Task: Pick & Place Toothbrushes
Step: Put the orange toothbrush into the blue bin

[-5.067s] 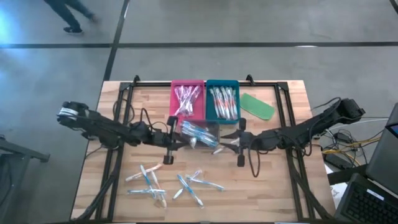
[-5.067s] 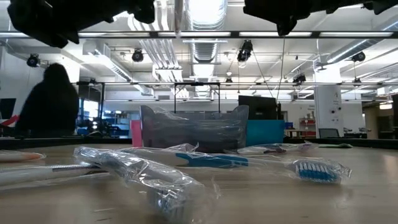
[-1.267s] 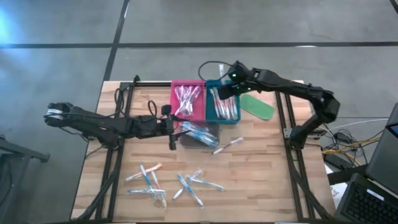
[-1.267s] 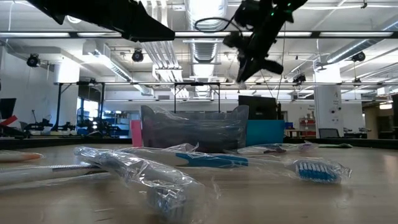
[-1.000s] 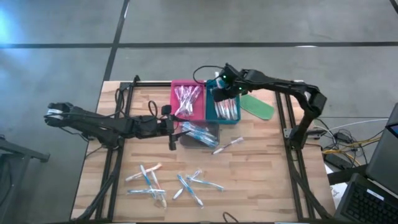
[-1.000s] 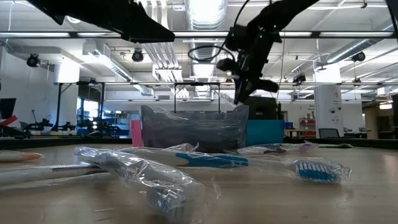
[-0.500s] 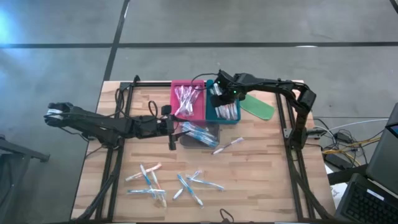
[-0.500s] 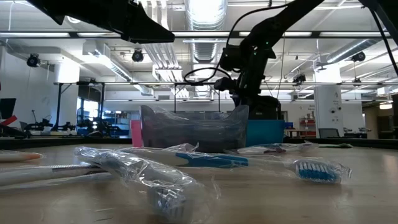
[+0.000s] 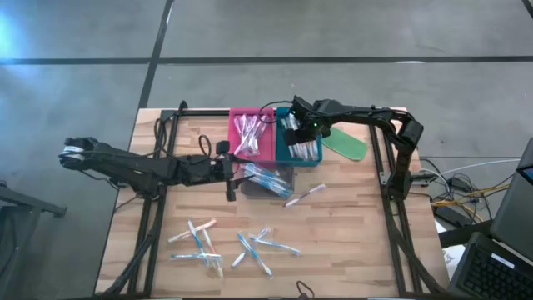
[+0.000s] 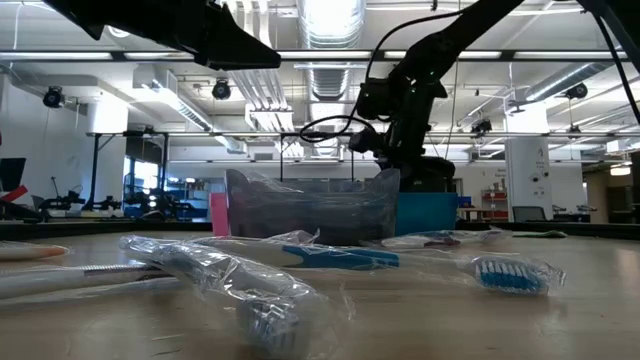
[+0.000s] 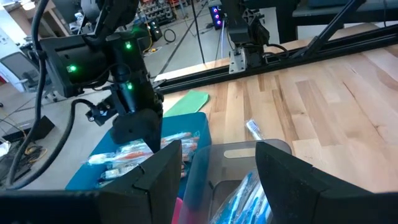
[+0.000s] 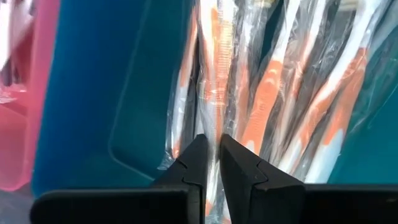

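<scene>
Several wrapped toothbrushes with orange accents fill the teal tray at the back middle. My right gripper points steeply down into this tray, fingers almost together on a wrapped toothbrush. In the high view it hovers over the tray's left half. My left gripper stands open and level at the left end of a clear tray holding blue toothbrushes. Whether it touches that tray, I cannot tell. My right gripper pinches a film-wrapped toothbrush between its two fingertips, coming from above and pointing down. The fingers lie along the brush. Its part beyond the fingers lies among the other orange toothbrushes in the teal tray. Which end is held is hidden by the fingers.
A pink tray with toothbrushes stands left of the teal one, and a flat green piece lies to its right. Loose wrapped toothbrushes lie mid-table and near the front edge. Black frame rails run along both table sides.
My right gripper has come down over the teal tray, tipping to point more steeply down, and now stands low in the tray's left half. The left gripper has moved a little aside and down, and opened.
</scene>
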Tool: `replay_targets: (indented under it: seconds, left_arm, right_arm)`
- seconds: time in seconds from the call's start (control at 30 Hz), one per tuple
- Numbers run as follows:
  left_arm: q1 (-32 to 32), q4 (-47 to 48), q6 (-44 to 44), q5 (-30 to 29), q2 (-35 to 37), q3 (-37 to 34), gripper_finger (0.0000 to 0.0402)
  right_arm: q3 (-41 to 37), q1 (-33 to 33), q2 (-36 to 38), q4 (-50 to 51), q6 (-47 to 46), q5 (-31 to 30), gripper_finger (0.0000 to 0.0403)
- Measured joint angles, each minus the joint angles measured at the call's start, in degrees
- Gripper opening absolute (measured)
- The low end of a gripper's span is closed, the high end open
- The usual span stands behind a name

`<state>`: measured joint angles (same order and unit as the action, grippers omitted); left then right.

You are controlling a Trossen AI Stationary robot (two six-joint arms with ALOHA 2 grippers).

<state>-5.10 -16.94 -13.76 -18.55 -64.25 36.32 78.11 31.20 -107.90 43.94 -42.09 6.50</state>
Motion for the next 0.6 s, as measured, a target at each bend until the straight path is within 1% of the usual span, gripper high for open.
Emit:
replay_targets:
  seconds: [0.37, 0.6]
  left_arm:
    - [-0.02, -0.01, 0.04, 0.02, 0.00, 0.00, 0.0209]
    - [-0.02, -0.01, 0.11, 0.00, 0.00, 0.00, 0.0209]
  right_arm:
    - [-1.31, 0.00, 0.00, -0.20, 0.26, 0.03, 0.0060]
    - [-1.15, 0.22, 0.00, -0.23, 0.28, 0.55, 0.0101]
